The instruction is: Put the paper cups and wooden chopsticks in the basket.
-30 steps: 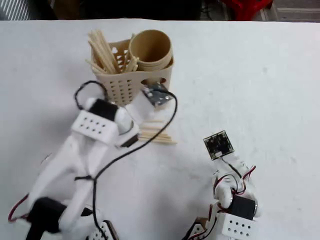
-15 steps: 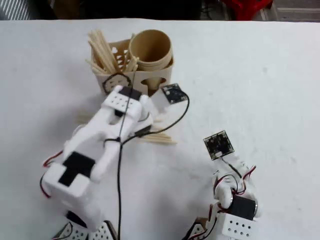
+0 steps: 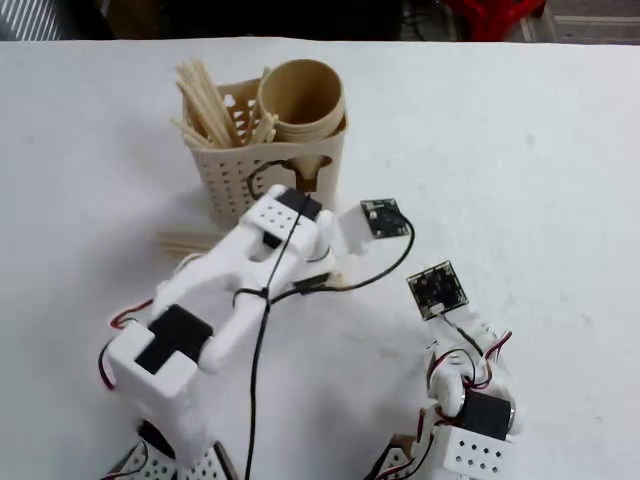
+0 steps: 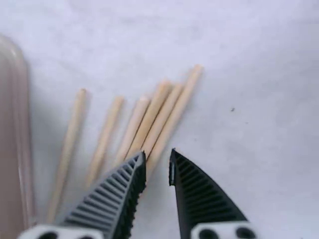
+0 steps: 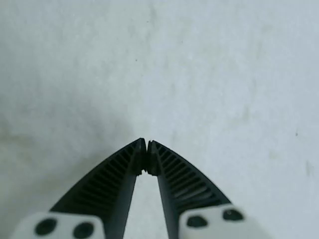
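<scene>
While the left claw (image 4: 157,155) hangs with its jaws slightly apart and nothing between them, the loose chopsticks (image 4: 149,119) lie on the table (image 4: 249,59) just ahead of its tips, fanning away. Nearby stands the basket (image 3: 262,175), holding paper cups (image 3: 302,95) and upright chopsticks (image 3: 207,98). The right claw (image 5: 146,144) is clenched, empty, well apart from these.

A white table (image 3: 540,150) with a faintly mottled surface carries everything. A pale perforated basket (image 3: 235,175) stands upright on it toward the far side. Just in front of the basket a handful of loose chopsticks (image 4: 149,124) lie flat on the tabletop: some touching side by side, the others fanned slightly apart.
</scene>
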### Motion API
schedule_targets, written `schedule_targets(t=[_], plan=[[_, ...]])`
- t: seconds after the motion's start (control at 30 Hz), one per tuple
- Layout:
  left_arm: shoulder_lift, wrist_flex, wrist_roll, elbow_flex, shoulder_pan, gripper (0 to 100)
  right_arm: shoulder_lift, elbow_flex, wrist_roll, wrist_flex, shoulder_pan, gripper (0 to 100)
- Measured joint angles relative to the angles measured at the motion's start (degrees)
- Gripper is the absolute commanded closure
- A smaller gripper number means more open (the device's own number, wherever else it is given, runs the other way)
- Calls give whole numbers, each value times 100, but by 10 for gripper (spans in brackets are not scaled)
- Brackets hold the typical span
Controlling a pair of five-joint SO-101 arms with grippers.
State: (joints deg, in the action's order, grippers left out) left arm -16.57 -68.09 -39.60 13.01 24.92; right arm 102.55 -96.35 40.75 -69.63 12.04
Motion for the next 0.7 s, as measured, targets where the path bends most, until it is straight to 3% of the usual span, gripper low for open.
schedule_targets(t=[0.47,0.7], plan=[[26,237,35,360,123,903,0,0,0,0,0,981],[905,457,35,1090,-53,903,0,0,0,0,0,981]])
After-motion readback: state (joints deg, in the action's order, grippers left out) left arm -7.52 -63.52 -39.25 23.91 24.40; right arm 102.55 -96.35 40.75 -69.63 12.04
